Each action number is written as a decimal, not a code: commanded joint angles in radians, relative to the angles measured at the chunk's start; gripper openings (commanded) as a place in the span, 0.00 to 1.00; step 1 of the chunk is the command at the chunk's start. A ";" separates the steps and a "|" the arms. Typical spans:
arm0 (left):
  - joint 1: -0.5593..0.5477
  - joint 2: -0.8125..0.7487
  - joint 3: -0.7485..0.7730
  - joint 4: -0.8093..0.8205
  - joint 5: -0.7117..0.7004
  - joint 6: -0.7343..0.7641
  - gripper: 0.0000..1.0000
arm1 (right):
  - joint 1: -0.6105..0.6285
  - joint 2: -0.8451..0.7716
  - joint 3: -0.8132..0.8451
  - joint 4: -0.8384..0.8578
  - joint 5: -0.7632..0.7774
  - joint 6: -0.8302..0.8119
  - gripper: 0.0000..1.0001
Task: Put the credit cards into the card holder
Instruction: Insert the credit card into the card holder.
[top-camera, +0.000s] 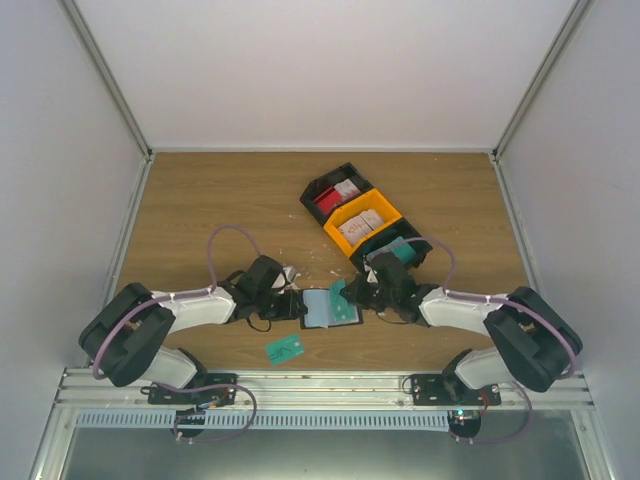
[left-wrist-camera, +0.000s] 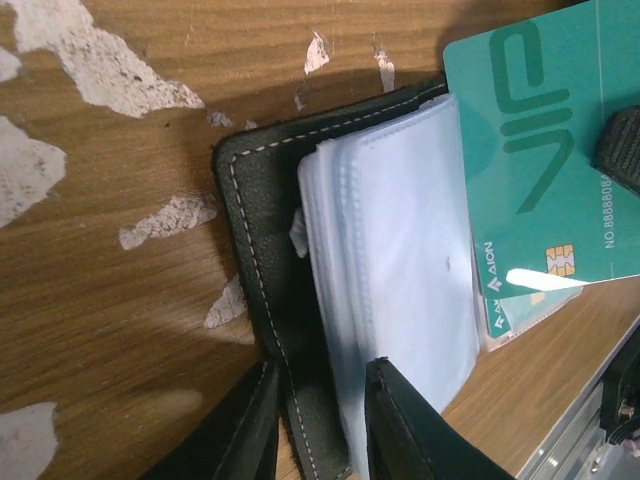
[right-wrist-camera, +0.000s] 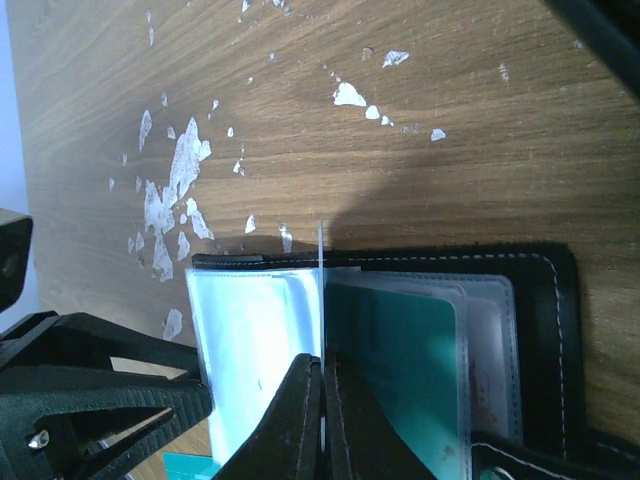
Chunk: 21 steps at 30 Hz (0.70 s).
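At 6 o'clock on the desk (top-camera: 220, 200), the wallet (top-camera: 330, 308) lies open with its clear sleeves up. The right gripper (right-wrist-camera: 318, 365), at the wallet's 3 o'clock, is clenched on the held teal card (left-wrist-camera: 530, 150), which overlaps the sleeves' corner. The left gripper (left-wrist-camera: 322, 375), at 9 o'clock, straddles the wallet's cover edge; can't tell if it's clamped or just around it. A loose teal card (top-camera: 285, 348) sits at the wallet's 7 o'clock, and bins (top-camera: 362, 222) with more cards at 1 o'clock. Step: feeding the held card into a sleeve, probably not seated yet. Next move needs the wallet pinned steady, the card edge lined up with a sleeve mouth, then a flat slide in.
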<state>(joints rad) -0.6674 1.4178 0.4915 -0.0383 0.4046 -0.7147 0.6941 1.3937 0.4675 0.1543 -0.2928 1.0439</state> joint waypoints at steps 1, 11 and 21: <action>-0.025 0.028 -0.013 -0.001 -0.004 -0.003 0.25 | 0.021 0.027 -0.044 0.088 -0.045 0.039 0.00; -0.052 0.024 -0.011 -0.038 -0.056 -0.044 0.20 | 0.032 0.028 -0.155 0.251 -0.116 0.017 0.00; -0.066 -0.033 -0.020 -0.093 -0.166 -0.088 0.11 | 0.032 0.015 -0.208 0.383 -0.181 -0.047 0.01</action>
<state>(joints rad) -0.7250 1.3983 0.4881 -0.0807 0.3271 -0.7803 0.6991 1.4090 0.2916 0.4820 -0.3992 1.0393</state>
